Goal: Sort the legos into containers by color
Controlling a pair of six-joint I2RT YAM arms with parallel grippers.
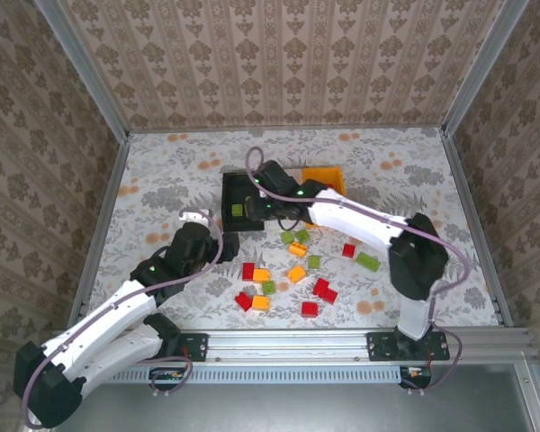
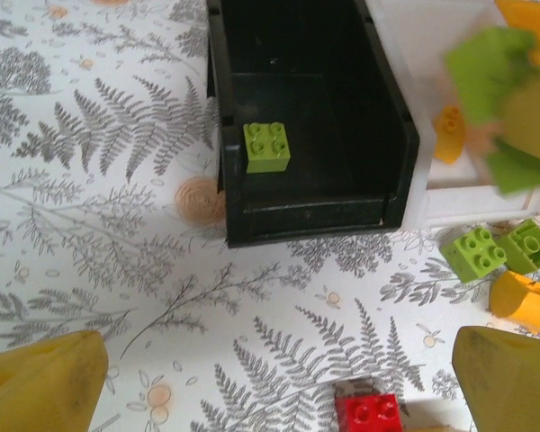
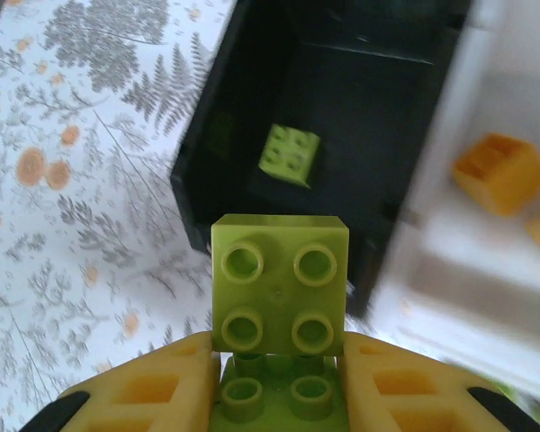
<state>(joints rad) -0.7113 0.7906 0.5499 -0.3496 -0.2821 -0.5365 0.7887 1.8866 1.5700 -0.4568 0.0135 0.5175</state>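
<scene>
Left end effector (image 2: 274, 360): yellow fingers (image 2: 40, 382) spread wide with nothing between them. It hangs over bare floral-patterned tabletop (image 1: 162, 171), just short of the black container's near wall.

Loose legos (image 1: 310, 309): small red, orange and lime green plastic bricks lie scattered on the tabletop, right of the left arm and nearer than the containers. A red brick (image 2: 369, 414) sits at the lower edge of the left wrist view. Two lime green bricks (image 2: 472, 254) lie just before the white container.

Right end effector (image 3: 279, 360): yellow fingers pinch two joined lime green studded bricks (image 3: 279, 283), studs facing the wrist camera. They are held over the black container.

Black container (image 2: 306, 220): open-topped rectangular plastic bin. One lime green lego (image 2: 266, 146) lies on its floor, against the left wall.

White container (image 2: 450, 202): same shape, just beside the black one's right wall. An orange brick (image 3: 499, 171) lies inside.

Orange-yellow container (image 1: 324, 175): rightmost and farthest, beyond the right arm. I cannot tell what it holds.
</scene>
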